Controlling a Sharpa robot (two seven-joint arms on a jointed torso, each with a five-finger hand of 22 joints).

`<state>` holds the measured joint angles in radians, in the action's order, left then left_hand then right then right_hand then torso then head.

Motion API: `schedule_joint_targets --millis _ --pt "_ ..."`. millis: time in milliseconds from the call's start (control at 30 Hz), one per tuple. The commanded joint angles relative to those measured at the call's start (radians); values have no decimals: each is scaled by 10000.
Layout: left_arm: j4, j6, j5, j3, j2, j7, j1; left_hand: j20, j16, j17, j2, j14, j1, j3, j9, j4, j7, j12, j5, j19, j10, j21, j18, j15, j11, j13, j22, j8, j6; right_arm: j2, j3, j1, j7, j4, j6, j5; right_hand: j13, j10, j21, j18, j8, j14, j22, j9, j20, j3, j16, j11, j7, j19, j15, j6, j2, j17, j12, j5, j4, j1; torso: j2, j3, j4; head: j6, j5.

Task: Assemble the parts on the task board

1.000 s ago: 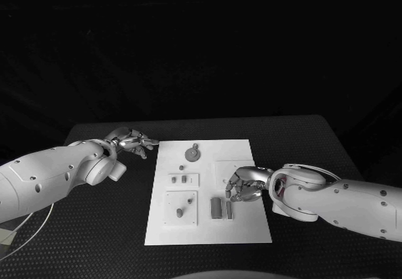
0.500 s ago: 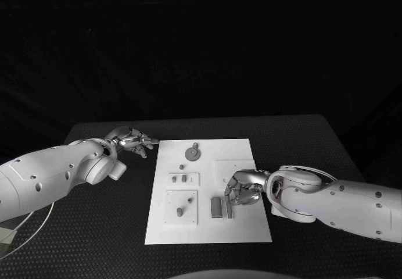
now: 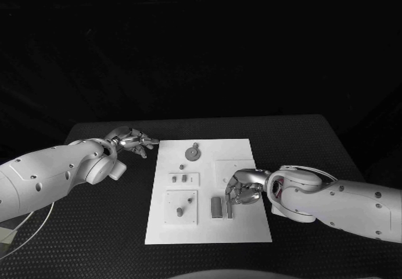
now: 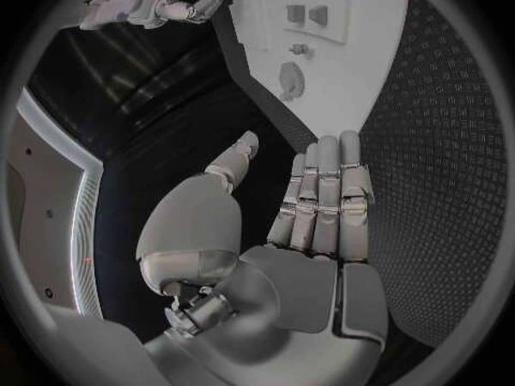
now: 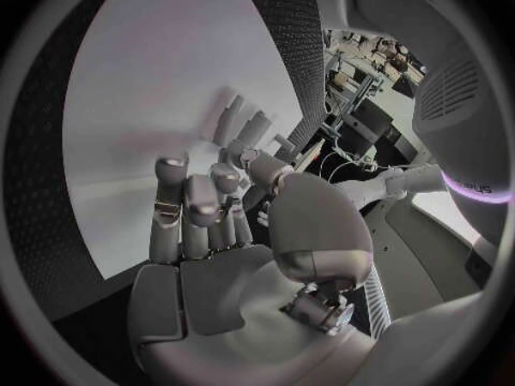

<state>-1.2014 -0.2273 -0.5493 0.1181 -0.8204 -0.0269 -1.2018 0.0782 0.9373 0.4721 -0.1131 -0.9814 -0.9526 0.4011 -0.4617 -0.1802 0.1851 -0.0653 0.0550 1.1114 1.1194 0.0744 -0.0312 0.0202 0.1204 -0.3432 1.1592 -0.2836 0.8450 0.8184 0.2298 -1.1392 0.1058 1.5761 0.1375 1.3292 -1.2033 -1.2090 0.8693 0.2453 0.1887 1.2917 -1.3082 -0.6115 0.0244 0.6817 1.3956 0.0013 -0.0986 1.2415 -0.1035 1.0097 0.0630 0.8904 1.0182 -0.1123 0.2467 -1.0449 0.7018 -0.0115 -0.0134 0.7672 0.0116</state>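
The white task board lies in the middle of the table. On it are a round grey disc part, a small peg, two small pieces in a square inset, and two long grey bars side by side. My right hand hovers over the board's right half, fingertips pointing down just beside the bars, nothing held. The right wrist view shows its fingers curled in above the board. My left hand is off the board's far left corner, fingers spread and empty; the left wrist view shows the disc part beyond it.
A second square inset with small pieces sits at the board's near left. Black table surrounds the board on all sides. A pale cable loops at the table's near left edge.
My right hand has shifted slightly toward the long bars. The left hand and the parts have not moved.
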Motion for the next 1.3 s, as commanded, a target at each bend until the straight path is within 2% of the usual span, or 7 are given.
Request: schedule_joint_targets --millis 33,300,667,900,1067,1133,1300 --pt "-10 47 -20 -5 11 -32 -12 26 -60 15 -8 -28 104 -10 17 72 14 -42 11 73 -46 -39 -144 -28 33 -8 -17 -55 -63 4 1 11 -62 21 250 97 13 9 14 165 2 -2 -178 19 -20 2 -17 39 -185 -29 27 -160 2 16 60 2 -84 98 2 -3 -3 1 1" --pt "-11 50 -24 -5 5 -28 -12 26 -60 16 2 -29 107 -9 19 79 14 -42 11 73 -46 -39 -145 -28 33 -8 -17 -56 -63 36 1 12 30 -2 275 106 14 6 21 165 -4 9 -176 43 -9 -8 -11 38 -186 -12 24 -171 55 19 70 4 -113 108 1 1 -4 13 -2" --pt "-10 57 -31 -5 0 -20 -12 27 -61 18 6 -29 104 -8 21 80 13 -41 11 71 -47 -40 -146 -29 32 -7 -18 -56 -64 14 1 15 100 2 -279 94 23 17 16 165 40 10 -169 82 0 -26 -19 24 -168 -9 13 -100 151 17 78 3 -260 170 0 0 0 21 -7" --pt "-17 61 -32 -5 -4 -13 -12 27 -61 19 6 -29 104 -9 22 81 13 -41 11 70 -48 -40 -146 -29 32 -7 -18 -56 -65 -15 2 26 190 -27 -680 219 29 23 12 165 83 5 -169 95 -1 -12 -23 6 -147 -18 -1 -33 104 18 81 -1 -340 173 0 1 -5 31 -1" --pt "-17 57 -34 -5 -10 -8 -12 27 -62 20 6 -29 105 -10 22 82 13 -41 10 70 -48 -40 -146 -29 32 -7 -18 -56 -65 -66 2 105 278 -54 -682 475 34 30 19 165 149 1 -180 106 0 18 -20 -27 -113 -38 -30 55 -123 24 91 2 -308 88 2 -2 -4 45 -2" --pt "-17 58 -45 -5 -9 -8 -12 27 -62 21 6 -29 105 -11 23 83 13 -41 10 70 -49 -40 -146 -29 32 -7 -18 -57 -65 -81 2 133 335 -72 -621 736 39 27 33 165 216 -6 -193 100 6 32 -17 -50 -88 -66 -52 131 -352 29 101 8 -50 -57 1 -4 -5 50 -5" --pt "-15 57 -46 -5 -10 -6 -12 27 -62 21 7 -29 106 -11 23 84 13 -41 10 70 -49 -40 -145 -29 32 -6 -18 -57 -65 -136 2 167 380 -122 -372 952 56 17 49 165 289 -8 -190 97 -10 8 -20 -74 -61 -74 -71 211 -513 30 102 -1 174 -86 1 -5 -7 53 -7"
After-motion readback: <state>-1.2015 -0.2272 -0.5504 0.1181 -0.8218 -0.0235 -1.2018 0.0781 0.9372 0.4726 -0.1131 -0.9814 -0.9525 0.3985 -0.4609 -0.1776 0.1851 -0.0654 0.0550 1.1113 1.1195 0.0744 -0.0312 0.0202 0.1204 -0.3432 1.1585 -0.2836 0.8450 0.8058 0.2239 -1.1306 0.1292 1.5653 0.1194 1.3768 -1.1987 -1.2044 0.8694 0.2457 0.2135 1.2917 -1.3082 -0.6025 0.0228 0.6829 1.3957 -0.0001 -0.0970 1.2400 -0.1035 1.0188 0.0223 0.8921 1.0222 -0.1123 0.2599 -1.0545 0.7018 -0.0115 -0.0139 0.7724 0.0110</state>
